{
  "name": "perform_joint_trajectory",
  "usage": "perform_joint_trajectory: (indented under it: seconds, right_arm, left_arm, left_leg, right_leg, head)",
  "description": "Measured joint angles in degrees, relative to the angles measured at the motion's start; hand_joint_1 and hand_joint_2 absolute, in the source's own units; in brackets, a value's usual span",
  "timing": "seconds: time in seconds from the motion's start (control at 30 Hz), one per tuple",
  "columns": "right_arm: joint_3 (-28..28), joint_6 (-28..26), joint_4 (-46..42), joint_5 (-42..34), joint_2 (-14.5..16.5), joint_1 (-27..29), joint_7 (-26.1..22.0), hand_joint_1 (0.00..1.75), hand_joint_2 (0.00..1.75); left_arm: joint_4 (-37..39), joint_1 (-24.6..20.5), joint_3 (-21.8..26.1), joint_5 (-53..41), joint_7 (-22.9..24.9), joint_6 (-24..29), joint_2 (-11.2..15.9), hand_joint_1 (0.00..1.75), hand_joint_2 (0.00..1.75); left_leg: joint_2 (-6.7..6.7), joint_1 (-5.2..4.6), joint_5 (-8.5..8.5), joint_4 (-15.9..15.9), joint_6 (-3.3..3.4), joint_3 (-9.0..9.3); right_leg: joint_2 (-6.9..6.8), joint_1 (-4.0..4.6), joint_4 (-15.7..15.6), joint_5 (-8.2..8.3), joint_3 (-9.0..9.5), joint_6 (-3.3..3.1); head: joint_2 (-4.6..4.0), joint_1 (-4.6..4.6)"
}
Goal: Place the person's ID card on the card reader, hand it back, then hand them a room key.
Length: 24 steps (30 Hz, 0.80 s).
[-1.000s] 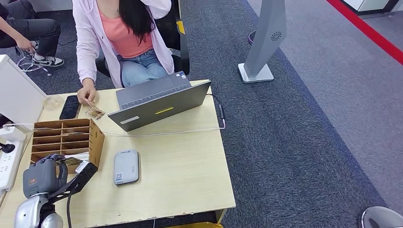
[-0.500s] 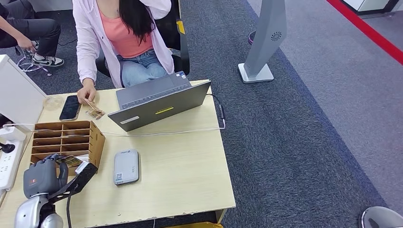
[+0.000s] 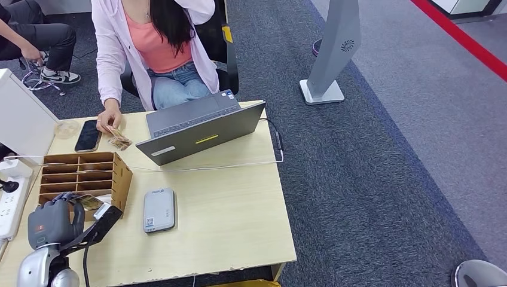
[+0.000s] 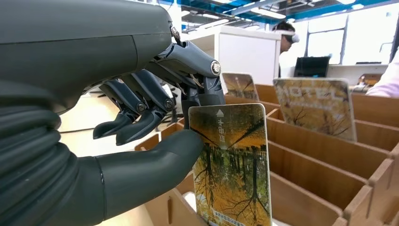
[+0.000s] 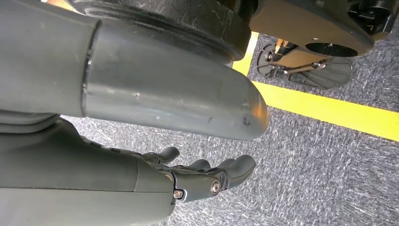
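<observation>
Now the left hand (image 4: 141, 141) pinches a room key card (image 4: 233, 165) between thumb and fingers, just above the wooden card rack (image 3: 84, 176) on the worktop (image 3: 227, 203). Right hand (image 5: 207, 176) hangs released, fingers loosely extended, above carpet.

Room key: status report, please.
Left robot hand pinches room key over wooden rack. Right robot hand open, hanging by floor. Nothing in the way.

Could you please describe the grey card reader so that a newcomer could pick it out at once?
Start at the open laptop on the wooden desk. Nearer the robot, right of the wooden rack, lies the card reader. It is a flat grey slab with rounded corners, lying alone on bare desk, unlike the black phone near the person.
</observation>
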Motion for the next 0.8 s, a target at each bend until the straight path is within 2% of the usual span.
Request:
perform_joint_trajectory:
  seconds: [0.23, 0.37, 0.6, 0.8]
  right_arm:
    - [-1.13, -0.06, -0.03, 0.28, 0.17, -0.01, -0.06, 0.00, 0.00]
    - [-1.69, -0.07, -0.05, 0.58, 0.28, -0.03, -0.26, 0.00, 0.00]
    - [-2.33, 0.08, -0.07, 1.89, 0.58, -0.08, -0.68, 0.00, 0.00]
    - [-2.38, 0.79, -0.08, 3.62, 0.94, -0.34, -0.75, 0.00, 0.00]
  left_arm:
    - [-6.68, -0.45, -1.79, 0.22, -0.89, 0.43, -0.07, 1.75, 1.75]
    - [-11.23, -2.55, -4.35, 0.23, -0.45, -0.19, -0.07, 1.75, 1.75]
    - [-14.61, -9.03, -7.67, 0.74, 0.30, -0.06, 0.00, 1.75, 1.75]
    - [-11.71, -18.73, -8.04, -0.60, 0.21, 3.61, 0.00, 1.75, 1.75]
  left_leg:
    - [-0.01, 0.00, 0.01, 0.01, -0.01, 0.00]
    - [-0.03, 0.00, 0.02, 0.02, -0.01, 0.00]
    - [-0.05, 0.01, 0.06, 0.03, -0.04, 0.00]
    - [-0.03, 0.02, 0.12, 0.02, -0.06, 0.00]
  right_leg:
    - [0.00, 0.00, 0.00, 0.00, -0.01, 0.00]
    - [-0.02, 0.00, 0.00, 0.01, 0.00, 0.01]
    - [-0.03, 0.00, 0.00, 0.07, 0.00, 0.02]
    - [-0.01, 0.00, 0.02, 0.12, 0.00, 0.01]
  head:
    - [0.00, -0.01]
    - [0.00, -0.01]
    - [0.00, -0.01]
    - [0.00, -0.02]
